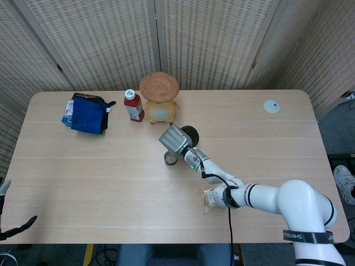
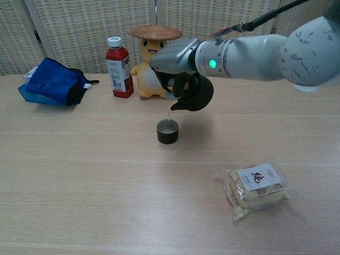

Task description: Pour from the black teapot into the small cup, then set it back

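My right hand (image 2: pixel 178 64) grips the black teapot (image 2: pixel 193 93) and holds it in the air, tilted with its spout down to the left. The spout hangs just above the small dark cup (image 2: pixel 168 131), which stands on the table and shows liquid inside. In the head view the right hand (image 1: pixel 174 138) covers most of the teapot (image 1: pixel 189 133), and the cup (image 1: pixel 170 159) peeks out below it. My left hand (image 1: pixel 14 229) shows only as dark fingers at the bottom left corner, away from everything; how they lie is unclear.
Behind the cup stand a red bottle (image 2: pixel 120 67) and a yellow plush toy with a straw hat (image 2: pixel 151 53). A blue bag (image 2: pixel 53 83) lies at the far left. A wrapped snack packet (image 2: pixel 256 189) lies at the near right. A small white disc (image 1: pixel 272 106) sits at the far right.
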Controlling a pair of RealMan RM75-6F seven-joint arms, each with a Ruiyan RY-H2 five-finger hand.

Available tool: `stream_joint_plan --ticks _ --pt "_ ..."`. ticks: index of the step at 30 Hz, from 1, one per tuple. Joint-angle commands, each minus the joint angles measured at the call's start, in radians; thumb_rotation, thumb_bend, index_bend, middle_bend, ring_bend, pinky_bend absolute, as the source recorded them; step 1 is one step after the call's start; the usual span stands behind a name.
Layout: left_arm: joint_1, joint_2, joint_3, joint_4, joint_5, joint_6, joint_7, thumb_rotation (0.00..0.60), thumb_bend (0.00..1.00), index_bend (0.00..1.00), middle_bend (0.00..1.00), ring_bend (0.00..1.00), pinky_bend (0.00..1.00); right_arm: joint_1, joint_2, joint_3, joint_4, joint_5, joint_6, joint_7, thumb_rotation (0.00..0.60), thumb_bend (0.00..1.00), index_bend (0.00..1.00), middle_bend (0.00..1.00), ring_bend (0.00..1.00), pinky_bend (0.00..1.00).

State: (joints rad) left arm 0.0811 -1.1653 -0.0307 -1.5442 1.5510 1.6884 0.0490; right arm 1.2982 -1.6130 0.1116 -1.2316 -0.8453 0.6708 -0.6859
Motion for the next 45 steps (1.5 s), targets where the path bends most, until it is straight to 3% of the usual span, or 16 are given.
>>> stream_joint_plan --ticks 1,27,36,45 --pt "0.0 0.0 0.0 0.0 0.0 -0.001 0.001 0.362 0.05 0.0 0.0 0.0 0.0 0.002 0.001 -0.003 -0.003 0.004 0.003 -0.005 0.514 0.45 1.0 1.0 0.95 0.4" --pt "0.002 -0.001 -0.002 0.007 0.004 0.004 -0.005 0.362 0.05 0.0 0.0 0.0 0.0 -0.013 0.0 -0.008 -0.022 0.02 0.031 0.011 0.521 0.45 1.0 1.0 0.95 0.4" --pt "0.004 0.001 0.0 0.005 0.007 0.007 -0.005 0.362 0.05 0.0 0.0 0.0 0.0 -0.059 -0.003 0.03 -0.023 -0.019 0.05 0.133 0.547 0.45 1.0 1.0 0.95 0.4" --pt "0.004 0.006 -0.001 -0.005 0.012 0.01 0.001 0.364 0.05 0.0 0.0 0.0 0.0 -0.147 0.011 0.07 -0.019 -0.102 0.073 0.347 0.559 0.45 1.0 1.0 0.95 0.4"
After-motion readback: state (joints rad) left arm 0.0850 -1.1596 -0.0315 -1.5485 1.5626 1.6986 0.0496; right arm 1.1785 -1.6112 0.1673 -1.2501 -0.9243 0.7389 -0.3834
